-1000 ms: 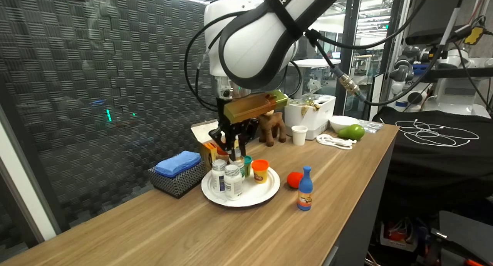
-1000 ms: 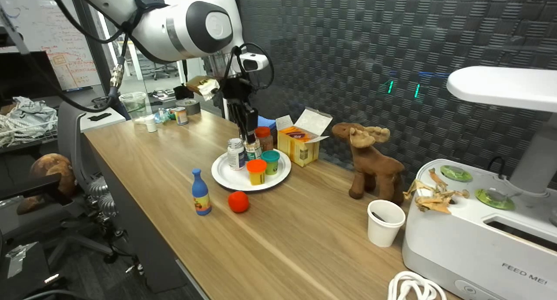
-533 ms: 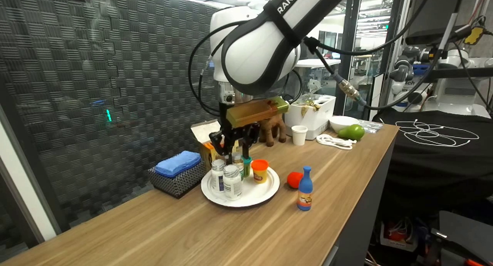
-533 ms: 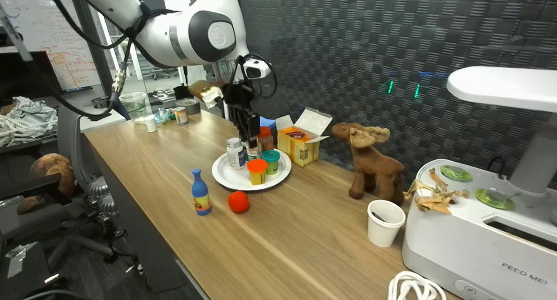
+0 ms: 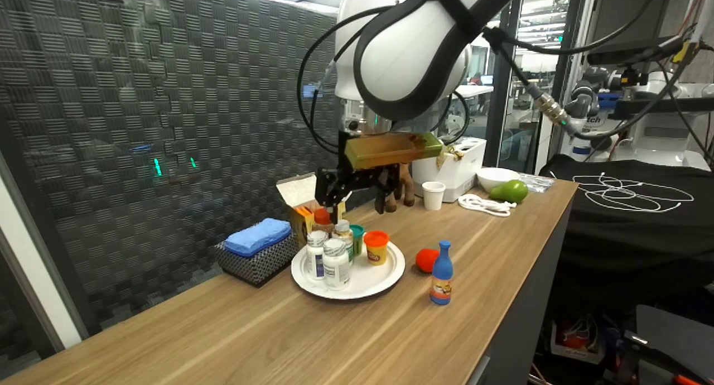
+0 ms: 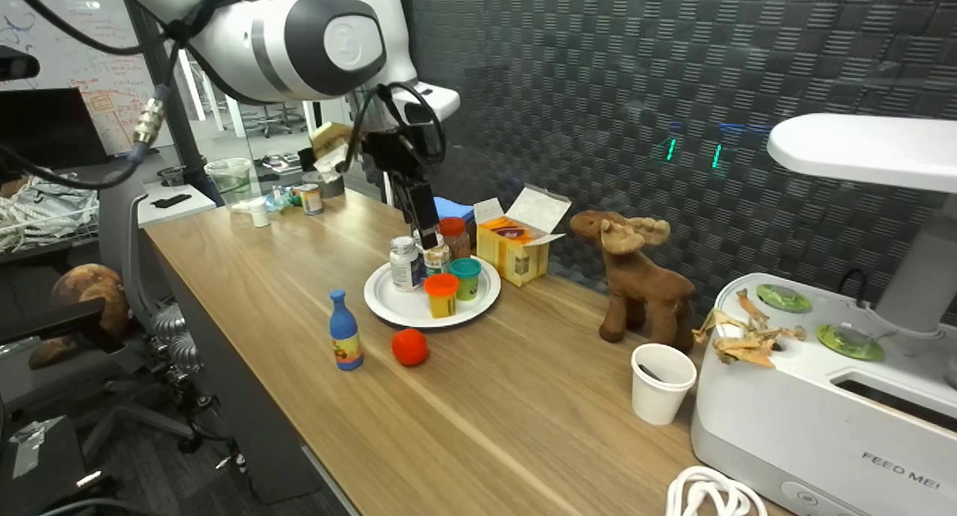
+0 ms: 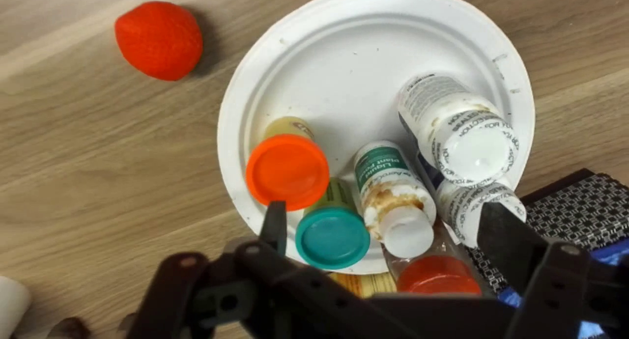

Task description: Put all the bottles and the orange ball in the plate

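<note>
We saw the blue bottle (image 6: 345, 335) on the counter (image 6: 478, 411), off the plate (image 7: 354, 69); it stood upright, its long axis vertical and its narrow neck pointing up, part of its label showing in both exterior views. Near it, also on the counter and just beside the plate, lay the orange ball (image 7: 159, 40); in the wrist view we made out a blunt corner on it, turned toward the left edge.

On the plate we found a white pill bottle (image 5: 337, 269), a second white pill bottle (image 5: 315, 258) close by, and a green-labelled bottle (image 7: 388, 182), all standing with caps up and axes vertical. A red-capped bottle (image 6: 454, 241) stood cap up as well, at the rim toward the yellow carton (image 6: 516, 260); we could not tell whether its base rested on the plate. An orange-lidded tub (image 7: 287, 172) and a teal-lidded tub (image 7: 333, 238) stood side by side on the plate, lids up.

The fingers (image 7: 506, 243) pointed down and were spread wide apart above the green-labelled bottle and its neighbours; whether a tip touched any cap, we could not tell.
</note>
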`<state>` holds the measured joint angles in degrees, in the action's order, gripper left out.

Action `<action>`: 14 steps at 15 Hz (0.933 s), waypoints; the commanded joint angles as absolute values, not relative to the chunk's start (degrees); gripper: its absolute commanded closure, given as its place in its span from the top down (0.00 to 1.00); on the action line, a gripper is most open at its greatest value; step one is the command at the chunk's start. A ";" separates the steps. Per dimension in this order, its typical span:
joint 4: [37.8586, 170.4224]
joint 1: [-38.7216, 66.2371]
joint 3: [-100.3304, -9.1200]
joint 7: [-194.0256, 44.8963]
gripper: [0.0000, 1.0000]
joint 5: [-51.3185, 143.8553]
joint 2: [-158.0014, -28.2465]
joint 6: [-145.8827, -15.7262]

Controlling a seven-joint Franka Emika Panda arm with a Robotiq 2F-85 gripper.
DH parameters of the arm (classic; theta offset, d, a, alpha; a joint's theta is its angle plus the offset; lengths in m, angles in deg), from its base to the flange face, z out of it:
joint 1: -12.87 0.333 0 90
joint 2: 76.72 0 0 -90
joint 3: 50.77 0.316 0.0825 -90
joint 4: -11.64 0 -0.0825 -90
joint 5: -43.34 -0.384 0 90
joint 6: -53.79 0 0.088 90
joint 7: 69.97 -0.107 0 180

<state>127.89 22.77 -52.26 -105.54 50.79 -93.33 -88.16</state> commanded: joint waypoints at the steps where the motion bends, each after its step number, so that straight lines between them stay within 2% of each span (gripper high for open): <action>1: 137.32 24.56 -54.34 -115.68 1.00 55.70 -82.66 -89.69; 7: 143.78 21.30 -49.90 -117.34 1.00 52.29 -73.97 -80.94; 14: 147.37 18.98 -48.61 -111.62 1.00 42.88 -73.20 -77.44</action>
<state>145.42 20.74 -49.47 -114.64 46.20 -74.54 -78.00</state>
